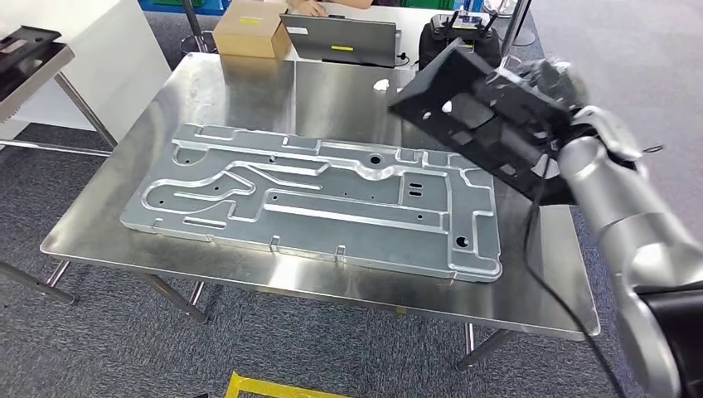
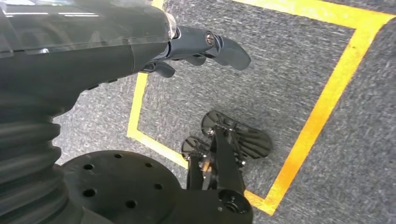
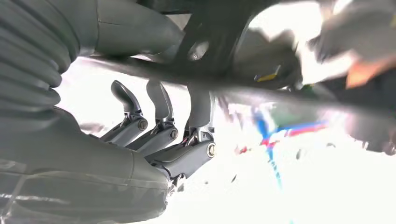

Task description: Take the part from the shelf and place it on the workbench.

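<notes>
My right hand's fingers (image 3: 161, 116) curl up against the flat black perforated metal part (image 1: 477, 112), holding it tilted in the air over the steel workbench's (image 1: 240, 91) far right. My left hand (image 2: 205, 44) hangs loose, holding nothing. To place well: level it, lower onto bare steel right of the large grey machined plate (image 1: 315, 199). Laptop (image 1: 340, 37), controller (image 1: 448, 37) and cardboard box (image 1: 249, 29) stand behind.

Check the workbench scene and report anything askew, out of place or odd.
The flat black perforated part is tilted steeply in the air above the steel workbench's far right side, gripped by the right hand, not yet set down. The large machined aluminium plate lies flat and roughly parallel to the bench edges. A small white scrap sits loose behind it.
</notes>
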You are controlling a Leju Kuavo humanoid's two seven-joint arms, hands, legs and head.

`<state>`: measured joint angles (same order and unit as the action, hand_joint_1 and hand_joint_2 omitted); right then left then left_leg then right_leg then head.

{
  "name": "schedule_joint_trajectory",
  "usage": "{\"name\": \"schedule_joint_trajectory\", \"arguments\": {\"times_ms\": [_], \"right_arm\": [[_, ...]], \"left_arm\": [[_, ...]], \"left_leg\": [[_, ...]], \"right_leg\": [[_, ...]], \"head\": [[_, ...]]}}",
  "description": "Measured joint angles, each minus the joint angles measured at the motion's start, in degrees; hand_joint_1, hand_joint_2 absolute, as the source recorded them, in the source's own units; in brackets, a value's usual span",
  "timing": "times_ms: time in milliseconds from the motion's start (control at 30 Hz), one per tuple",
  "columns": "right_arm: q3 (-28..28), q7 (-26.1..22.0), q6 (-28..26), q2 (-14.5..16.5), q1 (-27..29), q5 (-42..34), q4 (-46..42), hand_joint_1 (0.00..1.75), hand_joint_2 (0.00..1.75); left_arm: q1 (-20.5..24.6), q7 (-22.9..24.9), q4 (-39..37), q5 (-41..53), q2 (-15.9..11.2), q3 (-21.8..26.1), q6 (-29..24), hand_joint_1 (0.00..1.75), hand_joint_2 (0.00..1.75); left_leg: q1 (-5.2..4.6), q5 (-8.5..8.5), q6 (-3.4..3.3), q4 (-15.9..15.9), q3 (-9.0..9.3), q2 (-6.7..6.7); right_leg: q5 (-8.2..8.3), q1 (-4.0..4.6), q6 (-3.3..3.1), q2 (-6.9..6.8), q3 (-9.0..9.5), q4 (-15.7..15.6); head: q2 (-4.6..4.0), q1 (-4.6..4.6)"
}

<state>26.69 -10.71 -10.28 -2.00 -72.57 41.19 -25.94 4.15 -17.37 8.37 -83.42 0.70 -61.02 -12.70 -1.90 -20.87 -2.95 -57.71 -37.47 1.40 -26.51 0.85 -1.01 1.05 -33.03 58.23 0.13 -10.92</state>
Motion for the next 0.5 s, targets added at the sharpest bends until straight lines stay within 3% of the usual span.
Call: {"name": "schedule_joint_trajectory", "arguments": {"times_ms": [233,500], "right_arm": [[5.93,-1.08,0.19,8.71,7.18,2.72,2.4,1.75,1.75],[8.19,1.05,-0.53,11.21,7.65,2.65,2.82,1.75,1.75]], "left_arm": [[-0.58,0.57,0.0,0.06,0.22,-0.01,-1.12,0.0,1.75],[-0.59,0.75,0.0,1.14,0.02,-0.25,-0.43,0.0,1.75]], "left_leg": [[0.06,-0.05,0.45,0.09,0.03,0.2],[0.05,-0.43,0.77,0.09,0.29,-0.54]], "right_leg": [[-0.22,0.04,-0.35,-0.13,0.01,0.05],[-0.23,0.01,-0.53,0.77,0.07,0.04]], "head": [[0.0,-0.01],[0.0,-0.01]]}}
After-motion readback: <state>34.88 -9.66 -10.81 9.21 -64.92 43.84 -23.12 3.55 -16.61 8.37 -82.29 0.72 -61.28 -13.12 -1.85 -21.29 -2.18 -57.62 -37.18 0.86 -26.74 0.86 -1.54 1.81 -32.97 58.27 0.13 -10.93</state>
